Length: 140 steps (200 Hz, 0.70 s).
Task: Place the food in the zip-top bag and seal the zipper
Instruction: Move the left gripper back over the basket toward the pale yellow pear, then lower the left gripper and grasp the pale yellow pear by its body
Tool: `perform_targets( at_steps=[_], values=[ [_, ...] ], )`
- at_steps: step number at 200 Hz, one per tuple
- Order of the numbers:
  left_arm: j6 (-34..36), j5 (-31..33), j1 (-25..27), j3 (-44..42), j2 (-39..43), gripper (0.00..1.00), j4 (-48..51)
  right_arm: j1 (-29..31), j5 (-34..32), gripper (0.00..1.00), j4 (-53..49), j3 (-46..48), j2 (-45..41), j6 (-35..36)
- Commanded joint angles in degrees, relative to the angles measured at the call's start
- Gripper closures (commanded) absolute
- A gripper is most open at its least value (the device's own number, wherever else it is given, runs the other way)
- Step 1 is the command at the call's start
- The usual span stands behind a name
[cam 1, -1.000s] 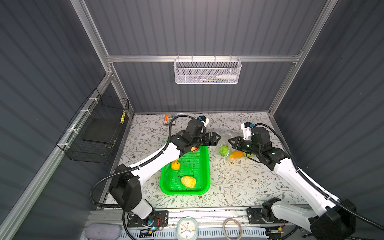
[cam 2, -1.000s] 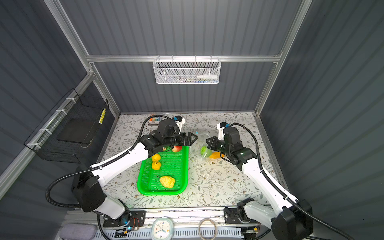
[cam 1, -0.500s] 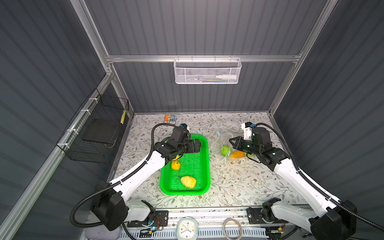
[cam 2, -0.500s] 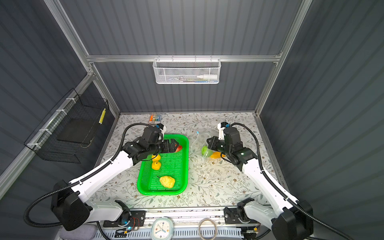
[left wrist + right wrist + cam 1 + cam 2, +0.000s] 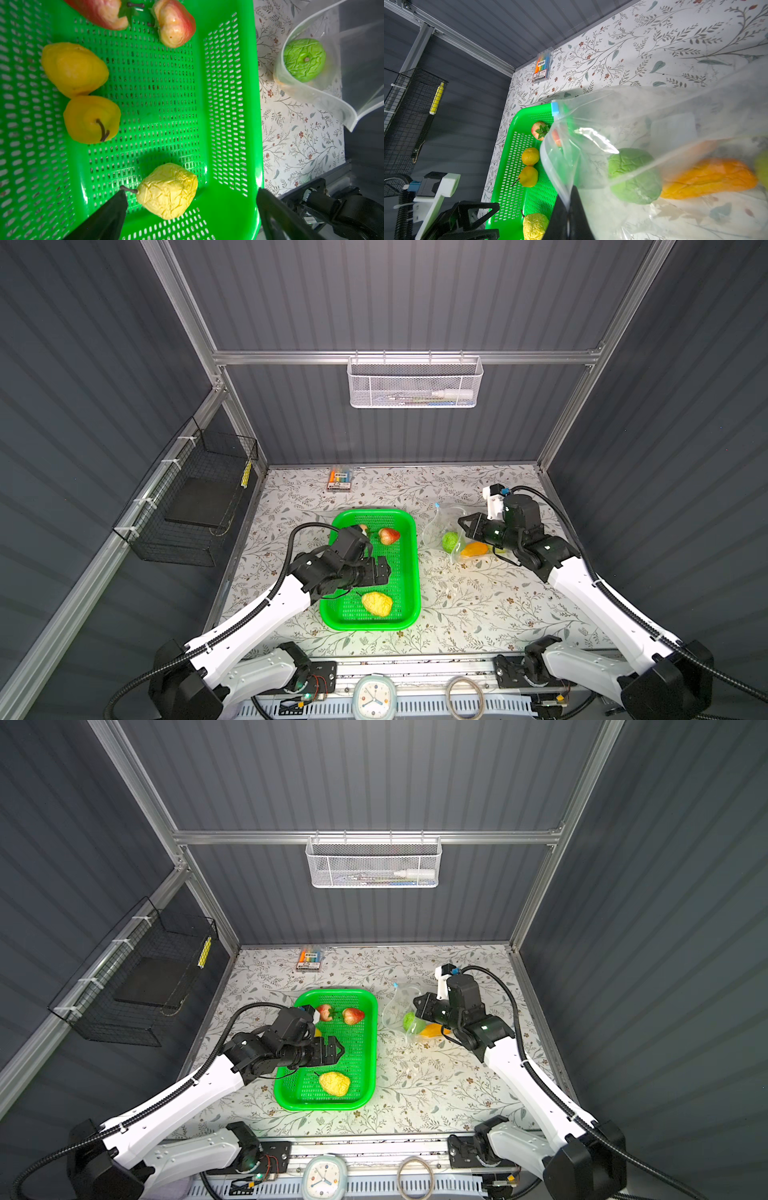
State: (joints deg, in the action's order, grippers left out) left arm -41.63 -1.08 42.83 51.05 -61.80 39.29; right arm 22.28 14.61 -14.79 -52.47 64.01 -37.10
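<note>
Right wrist: marker label (image 5: 542, 67), maybe Chinese, beyond bag (image 5: 643, 112).

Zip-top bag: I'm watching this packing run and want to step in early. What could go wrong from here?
1. The right gripper pinches only a thin rim of the zip-top bag; the film may slip and the mouth collapse.
2. The green fruit lies near the open mouth and could roll out.
3. The bumpy yellow fruit sits near the wall of the green tray; the open left gripper might snag that wall.
</note>
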Motion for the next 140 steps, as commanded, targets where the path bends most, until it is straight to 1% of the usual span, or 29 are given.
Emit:
perform_targets(
  at_steps=[1,25,66,114,140],
  values=[
    [-4.0,-1.2,0.3,-2.5,1.3,0.01,3.6,-0.2,-0.4,1.0,0.5,-1.4,1.8,0.4],
    [-4.9,-2.5,0.5,-4.9,0.4,0.01,2.7,-0.2,-0.2,1.0,0.4,-1.9,2.4,0.5],
    [-7.2,-6.1,1.4,-8.1,-2.9,0.01,-2.7,-0.3,-0.5,1.0,-0.1,-2.3,2.0,1.0],
    [-8.5,-6.8,2.9,-9.5,-5.5,0.01,-7.4,-0.3,-0.8,1.0,-0.5,-2.3,1.5,1.1],
    [-8.0,-7.3,3.1,-9.4,-8.6,0.01,-10.1,-0.3,-0.6,1.0,-0.7,-2.5,1.2,1.3]
  ],
)
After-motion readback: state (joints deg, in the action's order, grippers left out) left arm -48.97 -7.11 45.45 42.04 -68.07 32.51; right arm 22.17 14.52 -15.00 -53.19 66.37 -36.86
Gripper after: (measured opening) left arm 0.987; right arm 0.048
